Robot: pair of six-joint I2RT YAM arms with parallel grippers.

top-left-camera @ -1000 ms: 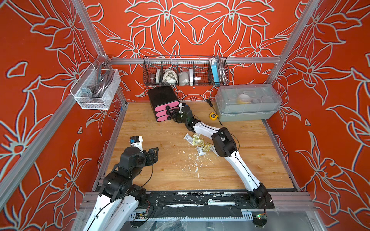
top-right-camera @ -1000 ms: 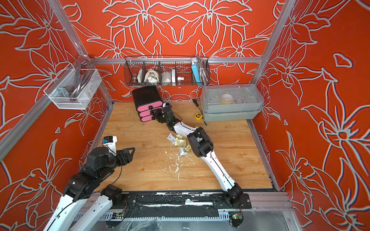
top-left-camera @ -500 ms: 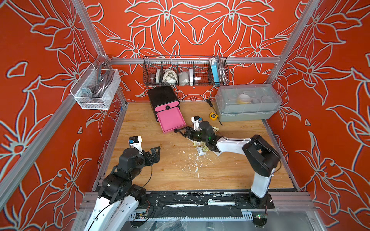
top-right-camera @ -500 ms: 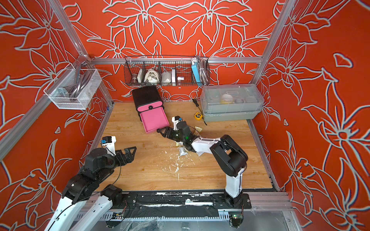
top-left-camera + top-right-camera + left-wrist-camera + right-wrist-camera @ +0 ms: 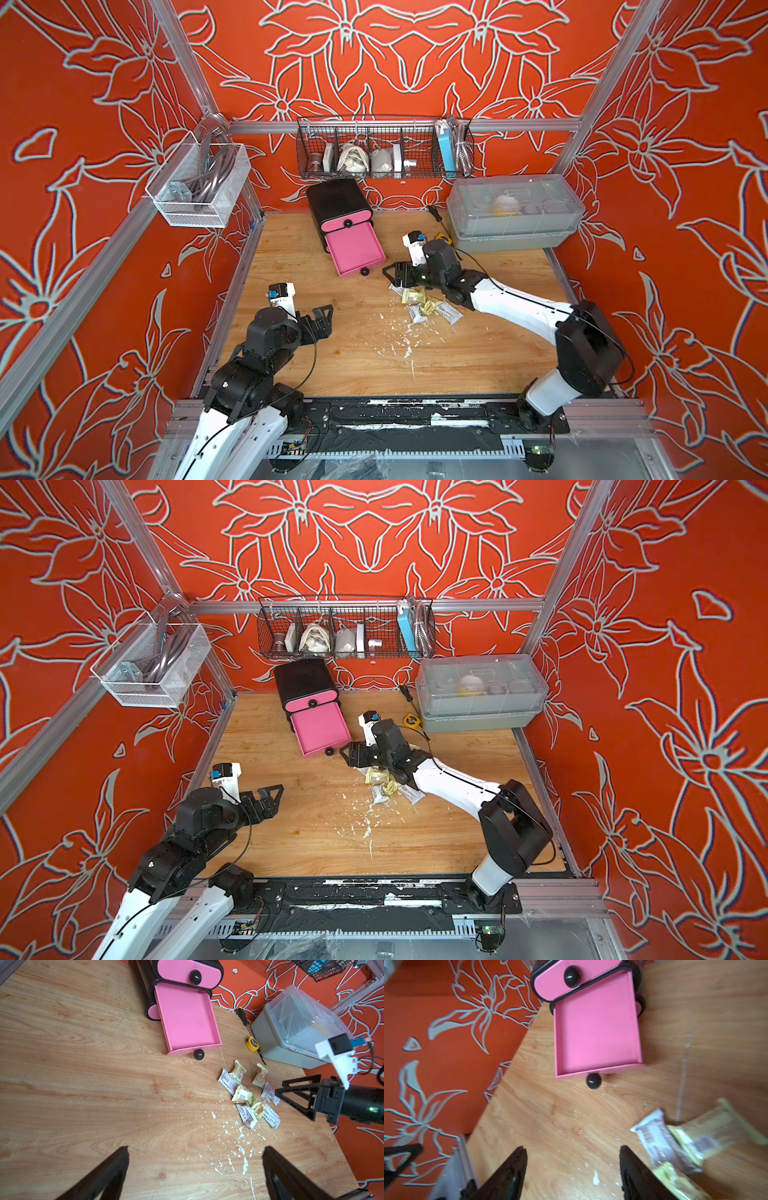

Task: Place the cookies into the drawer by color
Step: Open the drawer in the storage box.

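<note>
Since the middle drawer (image 5: pixel 354 248) of the black drawer chest (image 5: pixel 337 203) stands pulled out and empty, you are at the first pick: no packet is in it yet. The cookies (image 5: pixel 247 1095) lie heaped on the wooden table (image 5: pixel 332 374) near that drawer's knob, with yellow and white-silver wrappers mixed together. Your right gripper (image 5: pixel 389 274) hovers just beside the heap, jaws partly spread and empty. Your left gripper (image 5: pixel 327 320) sits well apart, jaws wide and empty. Next, I judge, you must choose one colour and pinch a single packet clear of its neighbours. White crumbs (image 5: pixel 405 347) litter the boards. Orange flowered walls enclose them, and a grey lidded box (image 5: pixel 513 212) stands at the back.
</note>
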